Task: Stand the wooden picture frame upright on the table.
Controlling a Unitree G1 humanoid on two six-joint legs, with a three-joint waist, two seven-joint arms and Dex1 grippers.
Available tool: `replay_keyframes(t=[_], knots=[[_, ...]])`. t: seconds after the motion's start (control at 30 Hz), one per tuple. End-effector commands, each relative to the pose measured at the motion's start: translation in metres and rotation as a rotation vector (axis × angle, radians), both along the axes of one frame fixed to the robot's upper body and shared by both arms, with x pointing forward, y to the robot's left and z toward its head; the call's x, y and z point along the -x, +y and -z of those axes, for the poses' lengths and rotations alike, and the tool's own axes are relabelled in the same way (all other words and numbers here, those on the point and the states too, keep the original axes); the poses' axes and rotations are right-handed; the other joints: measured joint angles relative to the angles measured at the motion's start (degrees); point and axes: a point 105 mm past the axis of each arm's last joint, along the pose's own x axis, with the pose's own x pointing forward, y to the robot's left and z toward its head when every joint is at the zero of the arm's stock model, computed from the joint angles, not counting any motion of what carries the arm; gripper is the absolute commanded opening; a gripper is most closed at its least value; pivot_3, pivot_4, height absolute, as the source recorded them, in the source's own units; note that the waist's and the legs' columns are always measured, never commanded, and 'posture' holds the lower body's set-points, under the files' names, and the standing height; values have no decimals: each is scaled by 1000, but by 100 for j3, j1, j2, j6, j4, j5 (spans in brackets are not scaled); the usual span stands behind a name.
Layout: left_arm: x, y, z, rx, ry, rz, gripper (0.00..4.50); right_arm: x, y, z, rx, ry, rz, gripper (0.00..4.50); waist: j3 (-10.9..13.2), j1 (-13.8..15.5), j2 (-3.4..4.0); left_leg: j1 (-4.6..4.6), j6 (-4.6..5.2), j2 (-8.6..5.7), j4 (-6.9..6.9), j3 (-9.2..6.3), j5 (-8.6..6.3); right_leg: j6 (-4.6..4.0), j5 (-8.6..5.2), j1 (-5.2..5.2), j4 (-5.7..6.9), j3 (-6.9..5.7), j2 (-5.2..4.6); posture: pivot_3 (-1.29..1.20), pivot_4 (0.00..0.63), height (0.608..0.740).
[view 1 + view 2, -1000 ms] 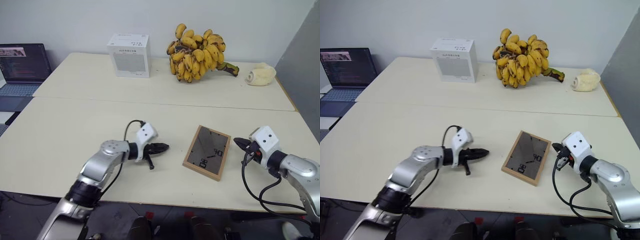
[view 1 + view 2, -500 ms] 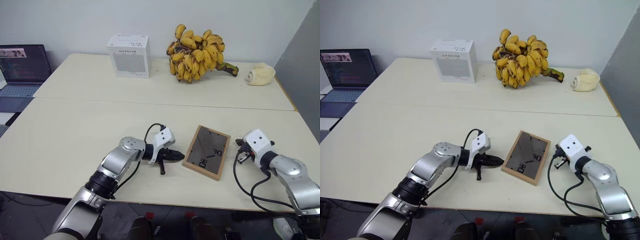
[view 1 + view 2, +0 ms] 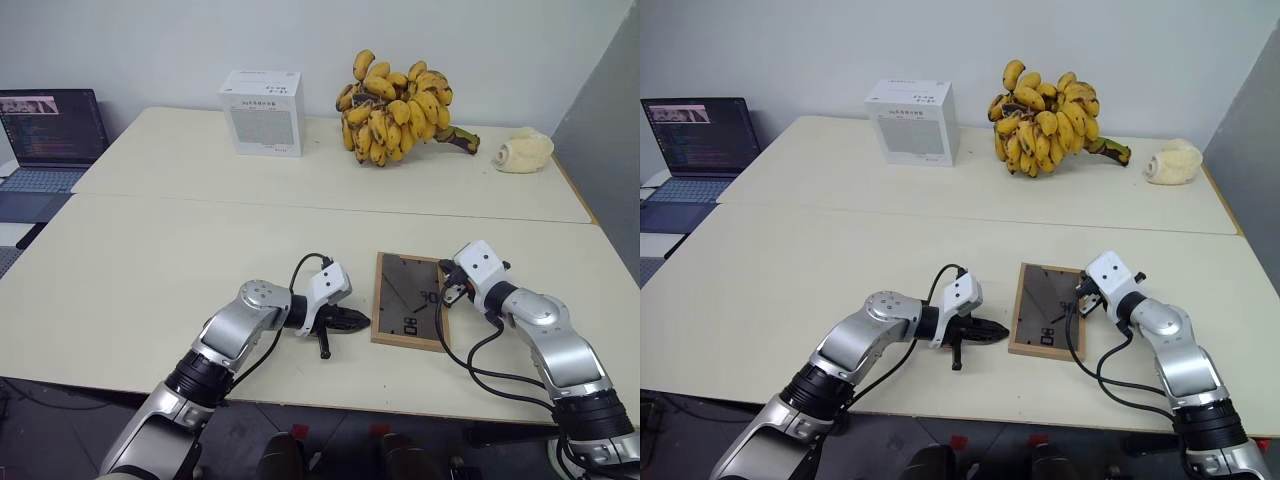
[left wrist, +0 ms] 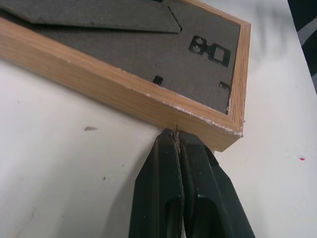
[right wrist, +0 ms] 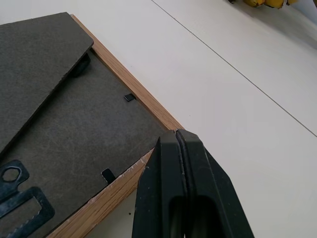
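While the wooden picture frame (image 3: 410,314) lies back-up, wrist views show both pinched-together claws touching its edges.

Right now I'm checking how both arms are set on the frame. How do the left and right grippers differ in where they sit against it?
The left gripper meets the wooden picture frame at the outer face of its side rail near a corner; the right gripper sits at the opposite side, its tips over the top of the rail at a corner. The left comes in low along the table; the right comes in about as flat. Both are shut, holding nothing.
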Motion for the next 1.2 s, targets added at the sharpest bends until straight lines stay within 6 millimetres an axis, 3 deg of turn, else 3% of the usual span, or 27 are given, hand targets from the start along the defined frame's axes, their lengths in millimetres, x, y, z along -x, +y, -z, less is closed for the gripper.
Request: replay_keyframes(t=[0.03,0.27,0.37,0.53,0.67,0.83,1.03,1.2], knots=[[-4,13,-15,22,-41,-65,76,0,-5,-8,43,-33,-12,2,0,-1,0,0,0,0,3,0,0,0,0,0,4,0,0,0,150,740],[10,63,-32,44,188,-226,76,19,-23,-27,153,-40,-67,2,2,-38,3,0,1,1,16,-2,-1,1,-2,-2,17,-1,1,0,150,740],[15,71,-49,125,317,-250,76,34,-34,-18,238,11,-102,2,2,-25,3,0,1,-1,22,-8,-1,5,-4,4,16,-5,0,0,150,740],[2,59,-64,311,476,-314,954,49,-44,10,307,83,-143,0,3,2,1,-5,1,-4,51,-17,-1,29,-16,13,14,-13,0,0,150,740],[-8,51,-64,404,617,-351,1795,51,-45,23,367,69,-168,0,3,-61,1,-3,3,-4,69,-13,1,46,-6,17,16,-4,1,0,150,740],[-14,50,-53,393,689,-408,2915,52,-41,32,422,40,-208,0,3,-132,1,-2,3,-4,65,-13,1,41,-2,18,17,-3,1,0,150,740],[-5,48,-37,293,768,-414,4153,51,-39,33,425,22,-214,0,2,-132,1,2,2,-4,64,-14,1,22,10,23,17,-3,0,0,150,740],[0,32,-15,169,869,-410,4284,44,-25,43,427,7,-238,0,-3,-142,-2,8,2,-5,65,-14,1,23,10,29,17,-2,1,0,150,740]])
